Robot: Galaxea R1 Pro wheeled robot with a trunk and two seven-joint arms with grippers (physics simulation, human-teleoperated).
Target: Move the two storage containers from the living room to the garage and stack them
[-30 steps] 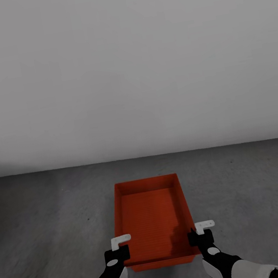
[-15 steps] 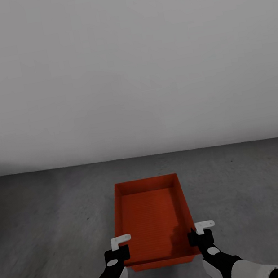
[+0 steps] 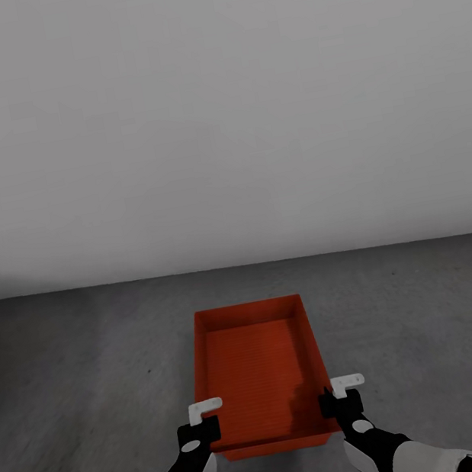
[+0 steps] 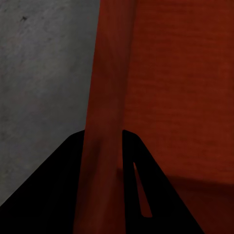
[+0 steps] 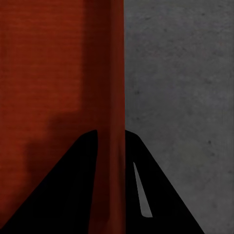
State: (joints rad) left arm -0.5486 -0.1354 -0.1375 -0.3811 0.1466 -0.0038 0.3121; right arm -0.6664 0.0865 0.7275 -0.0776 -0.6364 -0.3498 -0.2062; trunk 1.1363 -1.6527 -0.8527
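From the head camera, one orange-red storage container (image 3: pixel 258 375) sits low in the middle of the picture, its long axis running away from the robot toward a plain pale grey wall (image 3: pixel 213 108). Its ribbed bottom is bare. Around it spreads the dark grey speckled floor (image 3: pixel 83 379); whether the box rests on it or hangs just above cannot be told. The left hand (image 3: pixel 205 426) grips the container's left wall near the near corner, and the right hand (image 3: pixel 337 401) grips the right wall opposite it.

In the left wrist camera, the left hand (image 4: pixel 103 161) has one dark finger on each side of the thin orange wall of the container (image 4: pixel 170 83), clamped on it, grey floor (image 4: pixel 44 83) beyond.

In the right wrist camera, the right hand (image 5: pixel 111 161) straddles the other wall of the container (image 5: pixel 48 73) the same way, clamped shut on it, with concrete floor (image 5: pixel 180 83) on the outer side.
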